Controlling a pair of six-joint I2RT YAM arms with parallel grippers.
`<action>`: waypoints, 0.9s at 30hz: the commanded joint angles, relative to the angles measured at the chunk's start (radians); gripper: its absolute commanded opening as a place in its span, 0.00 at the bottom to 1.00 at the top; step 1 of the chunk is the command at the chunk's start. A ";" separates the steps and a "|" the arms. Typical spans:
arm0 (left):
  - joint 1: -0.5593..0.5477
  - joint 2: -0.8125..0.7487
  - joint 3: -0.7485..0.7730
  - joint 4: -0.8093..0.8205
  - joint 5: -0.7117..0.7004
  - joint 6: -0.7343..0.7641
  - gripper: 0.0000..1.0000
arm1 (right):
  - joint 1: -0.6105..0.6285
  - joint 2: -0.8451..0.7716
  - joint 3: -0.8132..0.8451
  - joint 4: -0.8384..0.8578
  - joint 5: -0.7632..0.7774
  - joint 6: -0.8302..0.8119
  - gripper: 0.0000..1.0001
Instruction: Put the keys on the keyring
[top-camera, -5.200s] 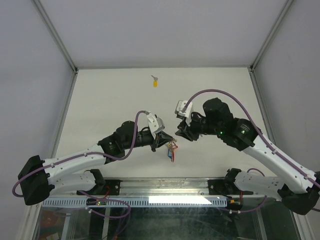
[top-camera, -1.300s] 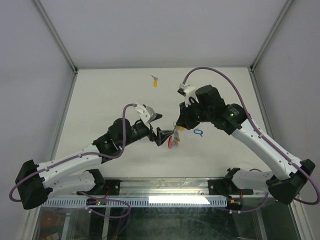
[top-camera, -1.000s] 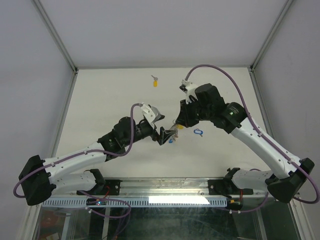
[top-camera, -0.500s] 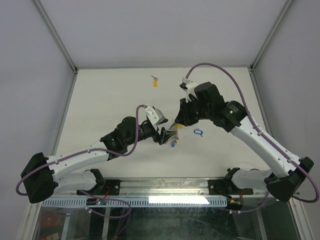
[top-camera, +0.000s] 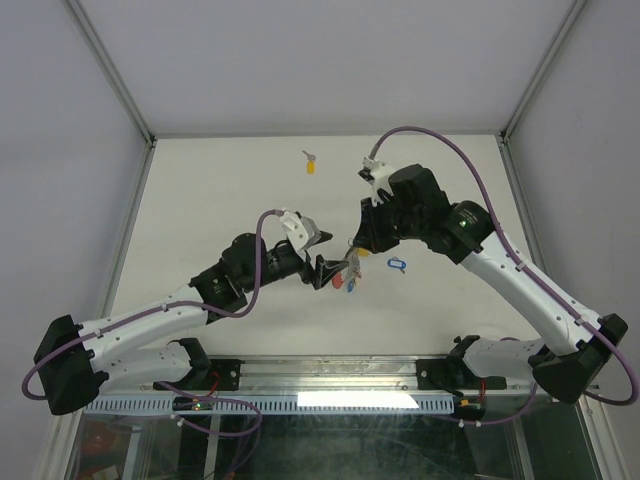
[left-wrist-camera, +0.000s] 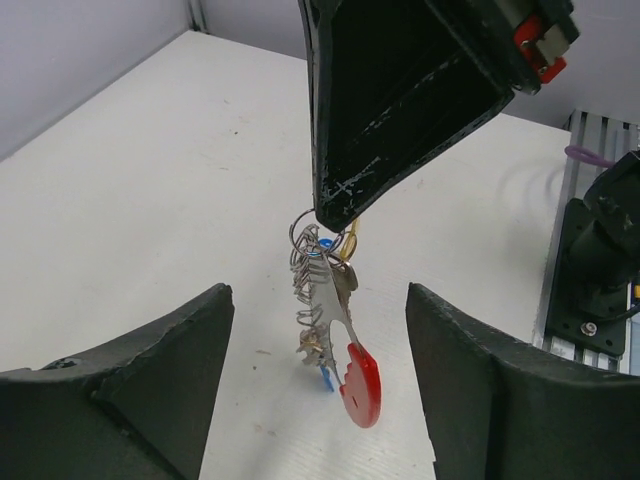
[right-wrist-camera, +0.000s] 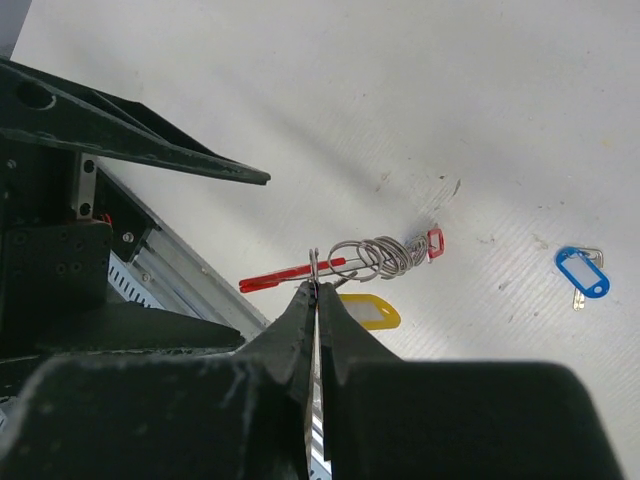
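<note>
The keyring (left-wrist-camera: 322, 295) is a cluster of silver wire rings with a red plastic piece (left-wrist-camera: 362, 382) at its lower end. It hangs above the table from my right gripper (right-wrist-camera: 316, 290), which is shut on its top ring. A yellow tag (right-wrist-camera: 368, 311) and a small blue tag (left-wrist-camera: 327, 377) hang with the cluster. My left gripper (left-wrist-camera: 318, 330) is open, with the hanging keyring between its fingers (left-wrist-camera: 150, 400) and touching neither. A blue-tagged key (top-camera: 398, 265) lies on the table right of the grippers. A yellow-tagged key (top-camera: 310, 166) lies far back.
The white table (top-camera: 200, 210) is bounded by metal frame posts on the left (top-camera: 130, 210) and right (top-camera: 520, 200). An aluminium rail (top-camera: 330, 375) with the arm bases runs along the near edge. Both arms meet near the table's middle.
My left gripper has drawn back slightly to the left and its jaws have opened wide. The right gripper holds the keyring in about the same place.
</note>
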 joint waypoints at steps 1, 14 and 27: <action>0.004 -0.036 0.027 0.020 0.044 -0.004 0.65 | 0.001 -0.032 0.031 0.035 0.007 -0.034 0.00; 0.005 -0.037 0.073 -0.022 0.056 0.030 0.44 | 0.001 -0.125 -0.057 0.106 -0.137 -0.288 0.00; 0.006 -0.089 0.066 -0.079 0.132 0.086 0.66 | 0.007 -0.376 -0.351 0.359 -0.214 -0.610 0.00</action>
